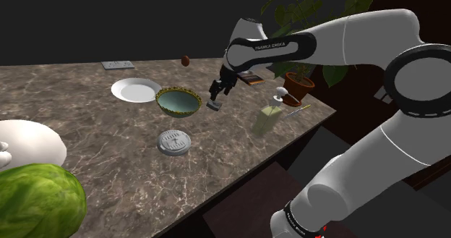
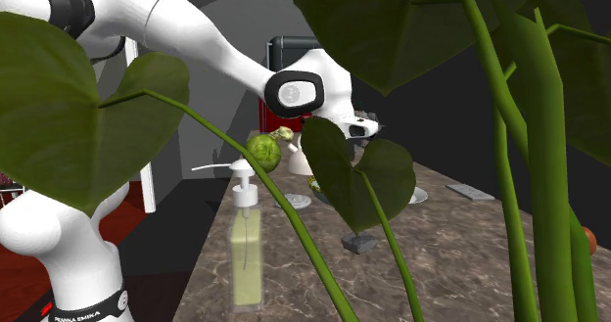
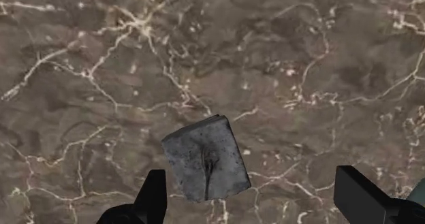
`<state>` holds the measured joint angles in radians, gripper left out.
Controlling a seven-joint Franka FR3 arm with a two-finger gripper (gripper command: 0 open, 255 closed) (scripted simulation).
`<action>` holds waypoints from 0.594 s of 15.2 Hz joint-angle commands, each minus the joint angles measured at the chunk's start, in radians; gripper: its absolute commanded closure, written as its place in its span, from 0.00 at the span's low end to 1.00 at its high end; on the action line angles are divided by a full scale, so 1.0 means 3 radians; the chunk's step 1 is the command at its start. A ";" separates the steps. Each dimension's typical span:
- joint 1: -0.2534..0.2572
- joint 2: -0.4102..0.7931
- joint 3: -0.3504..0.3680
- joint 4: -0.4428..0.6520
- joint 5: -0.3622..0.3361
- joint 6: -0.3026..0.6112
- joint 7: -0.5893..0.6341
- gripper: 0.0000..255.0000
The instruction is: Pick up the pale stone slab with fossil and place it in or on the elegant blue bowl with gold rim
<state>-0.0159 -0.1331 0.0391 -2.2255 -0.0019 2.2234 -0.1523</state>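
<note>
Grey and dark-veined, the stone slab lay flat on the brown marble counter, just beside the bowl. My gripper hung above it, fingers spread wide, touching nothing.

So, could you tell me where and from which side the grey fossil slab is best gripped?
Across two opposite straight edges, mid-length, coming straight down. The slab lies flat on the marble counter, thin and squarish, so only its sides offer purchase. It sits skewed to the open gripper, so rotating the wrist would probably help.
</note>
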 commanded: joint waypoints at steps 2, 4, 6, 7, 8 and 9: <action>0.0001 0.0380 0.0002 0.0212 -0.0039 0.0222 -0.0049 0.00; 0.0002 0.0530 0.0002 0.0280 -0.0055 0.0320 -0.0062 0.00; 0.0002 0.0587 0.0001 0.0255 -0.0060 0.0402 -0.0059 0.00; 0.0002 0.0616 0.0001 0.0244 -0.0062 0.0442 -0.0057 0.00; 0.0002 0.0646 0.0001 0.0233 -0.0064 0.0482 -0.0056 0.00; 0.0002 0.0676 0.0000 0.0223 -0.0067 0.0523 -0.0054 0.00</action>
<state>-0.0143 0.0595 0.0401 -2.1575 -0.0216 2.3682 -0.1668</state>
